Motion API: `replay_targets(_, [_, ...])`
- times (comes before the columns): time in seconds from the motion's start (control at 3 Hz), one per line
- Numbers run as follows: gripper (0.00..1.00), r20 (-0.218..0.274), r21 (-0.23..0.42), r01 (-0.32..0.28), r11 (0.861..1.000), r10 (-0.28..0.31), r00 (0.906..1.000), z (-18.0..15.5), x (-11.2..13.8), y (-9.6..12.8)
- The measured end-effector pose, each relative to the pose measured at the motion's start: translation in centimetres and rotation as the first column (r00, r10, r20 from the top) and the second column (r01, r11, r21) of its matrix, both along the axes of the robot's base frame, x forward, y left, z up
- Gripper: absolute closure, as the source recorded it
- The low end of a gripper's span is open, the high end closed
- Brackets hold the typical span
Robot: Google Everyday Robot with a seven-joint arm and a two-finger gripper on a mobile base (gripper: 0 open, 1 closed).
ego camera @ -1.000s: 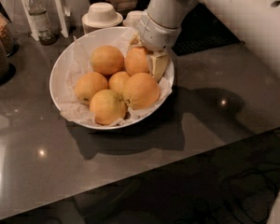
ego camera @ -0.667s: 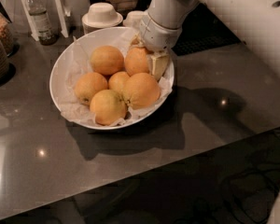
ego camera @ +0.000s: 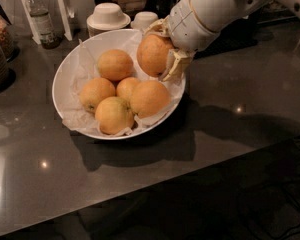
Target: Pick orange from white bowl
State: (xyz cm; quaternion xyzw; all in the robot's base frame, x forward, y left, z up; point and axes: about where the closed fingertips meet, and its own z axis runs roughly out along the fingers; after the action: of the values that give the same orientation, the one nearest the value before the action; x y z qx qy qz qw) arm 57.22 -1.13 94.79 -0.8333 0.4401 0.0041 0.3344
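The gripper [ego camera: 164, 53] is hanging over the white bowl [ego camera: 70, 69] at about 2 o'clock on its rim, its two pale fingers [ego camera: 176, 66] closing firmly around the orange [ego camera: 151, 54], one on the far side and one on the near right side. A moment ago the same fruit was sitting low among the others at that edge of the bowl with the gripper pressing down on it; now it is riding higher and slightly outward, and it is looking free of the pile and the crinkled paper lining [ego camera: 77, 74]. Five other oranges [ego camera: 115, 64] are remaining in the bowl, clustering from the centre towards 6 o'clock. The pick is therefore looking nearly finished: the grasp is holding, and what is remaining is probably carrying the fruit clear of the rim without loosening.
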Motion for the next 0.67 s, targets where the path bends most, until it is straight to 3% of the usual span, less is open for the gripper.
replay_targets(0.33, [1.0,0.131,0.152,-0.011,0.988,-0.009,0.9913,5.2,-1.7,-0.5])
replay_targets(0.67, [1.0,0.2,0.271,-0.066,0.96,0.011,0.9797,9.0,-3.8,-1.0])
